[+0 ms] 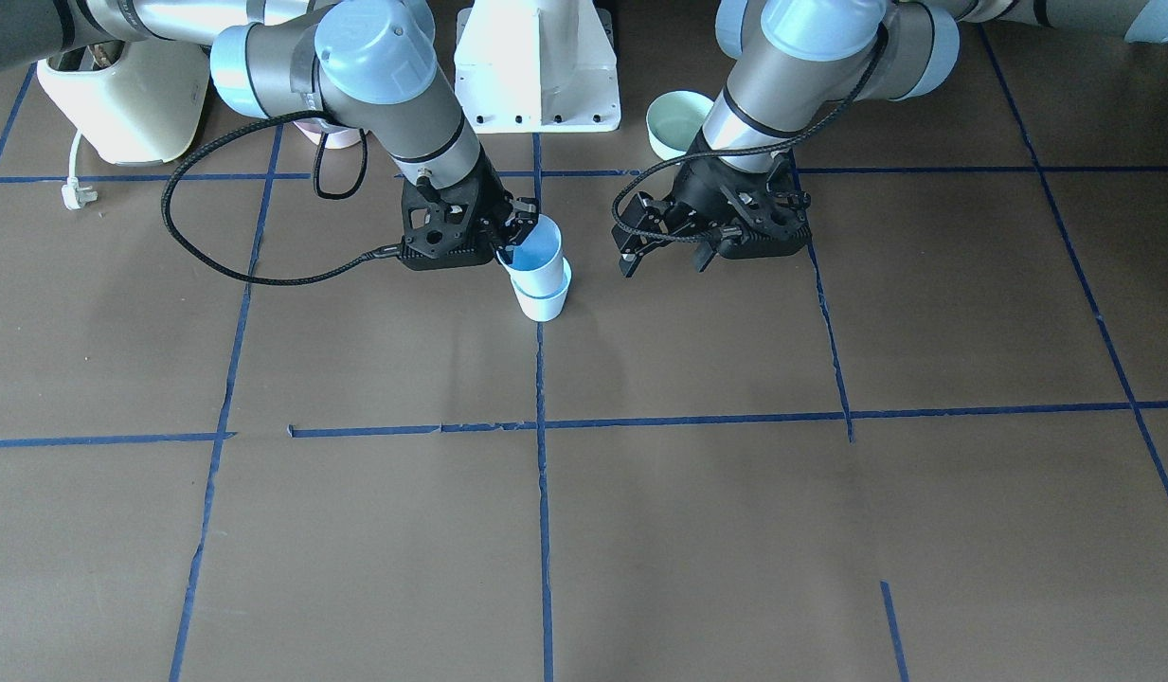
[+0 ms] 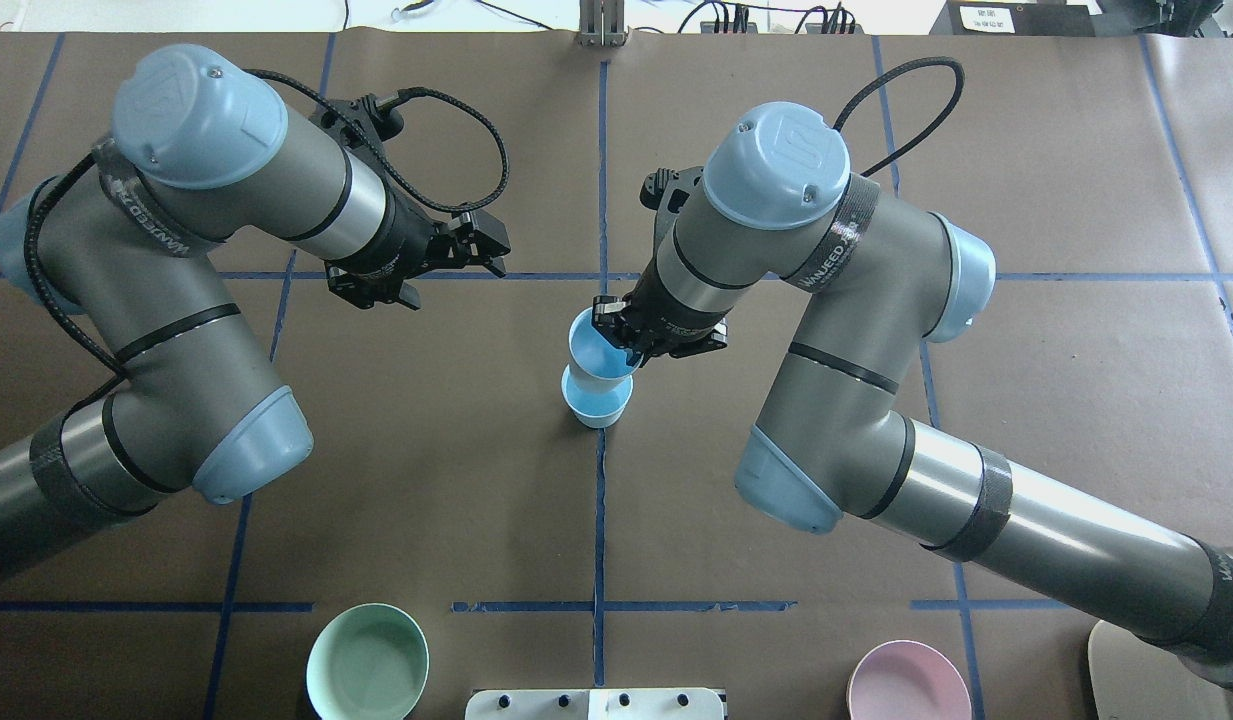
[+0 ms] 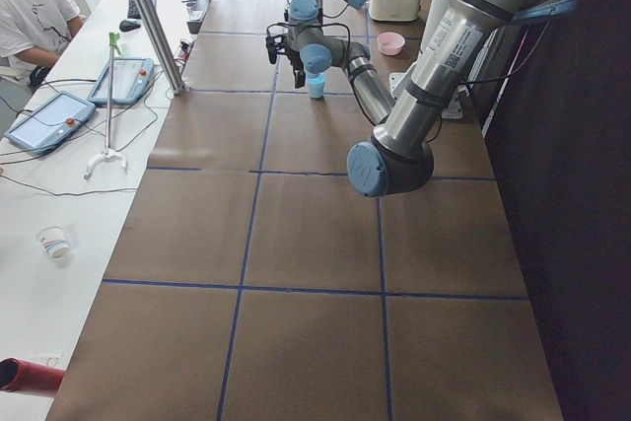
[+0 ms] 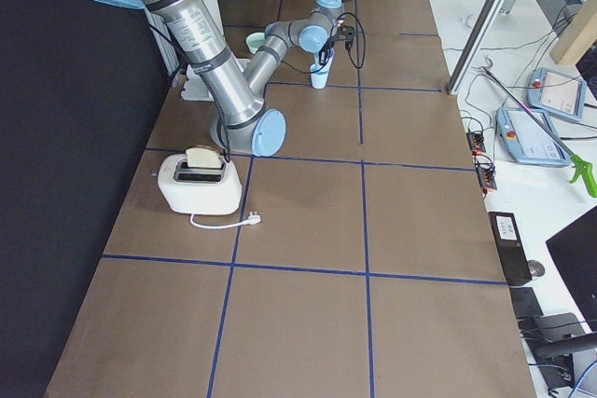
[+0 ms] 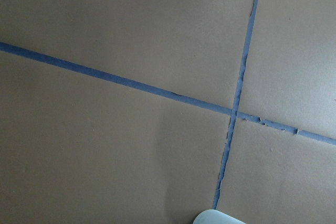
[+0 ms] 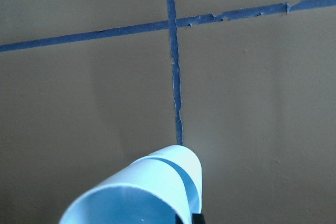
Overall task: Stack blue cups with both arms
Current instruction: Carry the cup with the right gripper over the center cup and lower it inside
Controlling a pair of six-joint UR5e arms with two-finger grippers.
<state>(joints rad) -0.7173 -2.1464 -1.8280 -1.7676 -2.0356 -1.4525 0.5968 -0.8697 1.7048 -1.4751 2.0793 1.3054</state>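
Note:
Two pale blue cups stand at the table's middle on a blue tape line. The upper cup [image 1: 536, 254] [image 2: 596, 345] leans, its base inside the lower cup [image 1: 544, 303] [image 2: 598, 402], which stands on the table. My right gripper [image 1: 513, 234] [image 2: 618, 338] is shut on the upper cup's rim. In the right wrist view the held cup [image 6: 131, 203] fills the bottom edge, with the lower cup's rim [image 6: 186, 169] behind it. My left gripper [image 1: 666, 260] [image 2: 481, 245] is open and empty, high over the table beside the cups and apart from them.
A mint-green bowl [image 1: 676, 123] [image 2: 368, 662] and a pink bowl [image 2: 908, 682] stand near the white pedestal [image 1: 536, 66]. A cream toaster [image 1: 119, 95] [image 4: 199, 182] with its cord lies beyond my right arm. An operator [image 3: 30, 7] sits at the table's far side.

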